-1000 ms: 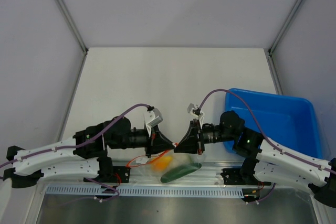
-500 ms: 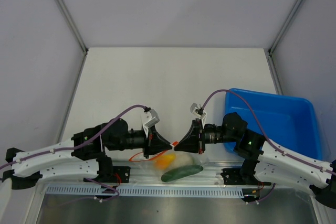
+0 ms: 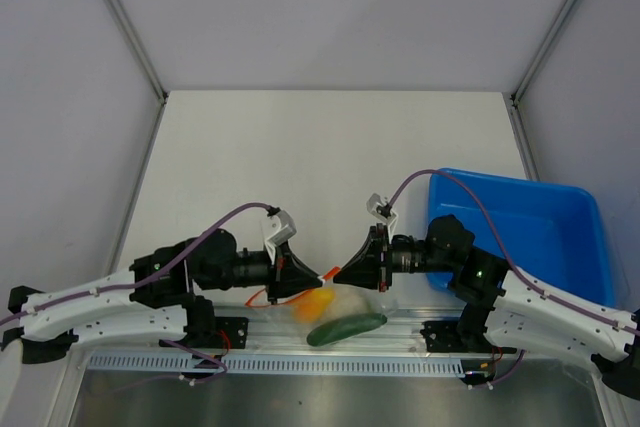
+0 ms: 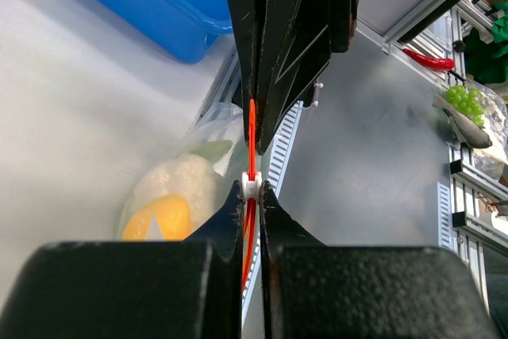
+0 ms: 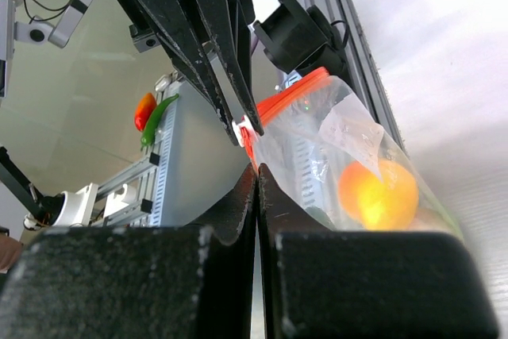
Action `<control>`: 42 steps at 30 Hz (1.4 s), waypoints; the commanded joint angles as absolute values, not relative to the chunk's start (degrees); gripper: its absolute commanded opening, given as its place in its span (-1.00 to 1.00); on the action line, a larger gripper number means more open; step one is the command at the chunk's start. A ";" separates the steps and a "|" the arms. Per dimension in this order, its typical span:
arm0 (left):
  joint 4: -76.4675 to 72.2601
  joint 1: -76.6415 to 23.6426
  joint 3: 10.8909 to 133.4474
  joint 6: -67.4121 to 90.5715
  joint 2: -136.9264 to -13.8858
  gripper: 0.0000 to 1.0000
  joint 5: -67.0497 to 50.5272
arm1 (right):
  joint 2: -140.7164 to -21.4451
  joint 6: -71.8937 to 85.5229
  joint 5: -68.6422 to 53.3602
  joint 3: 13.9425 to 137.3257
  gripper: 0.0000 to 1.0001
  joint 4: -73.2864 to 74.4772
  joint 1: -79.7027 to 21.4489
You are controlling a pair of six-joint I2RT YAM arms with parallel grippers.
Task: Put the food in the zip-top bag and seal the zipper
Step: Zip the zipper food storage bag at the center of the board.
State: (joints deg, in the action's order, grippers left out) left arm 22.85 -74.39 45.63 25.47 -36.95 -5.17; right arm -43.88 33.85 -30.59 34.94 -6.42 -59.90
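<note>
The left claw (image 3: 318,276) and the right claw (image 3: 342,274) meet tip to tip at the near edge of the worktop (image 3: 330,157). Both are pressed together on the zipper (image 4: 252,129) of the bag (image 5: 329,144). From the left wrist, the left claw pinches the orange strip right at a small white slider (image 4: 251,186). The right claw clamps the same strip just beyond it, and the strip stands on edge between them. The bag sits just below the claw tips (whether it hangs or rests I cannot tell), its body reaching toward the near rail (image 3: 300,362). Inside it the fruit (image 5: 379,194) touches the lump (image 4: 178,184). The cucumber (image 3: 347,328) lies along the bag's near side, closest to the rail. A loose length of zipper trails left under the left claw. The tray (image 3: 520,232) stands to the right, apart from the bag.
</note>
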 commanded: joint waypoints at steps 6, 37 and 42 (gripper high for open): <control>23.91 -74.18 44.21 26.63 -35.24 -0.99 -6.15 | -41.31 32.78 -29.53 35.51 -1.00 -7.12 -58.19; 23.03 -74.18 45.35 26.72 -36.83 -0.99 -7.73 | -51.06 25.66 -37.18 43.77 -1.00 0.70 -59.41; 23.12 -74.18 45.00 26.81 -36.65 -0.99 -7.56 | -50.89 25.93 -35.60 43.95 -1.00 0.70 -59.41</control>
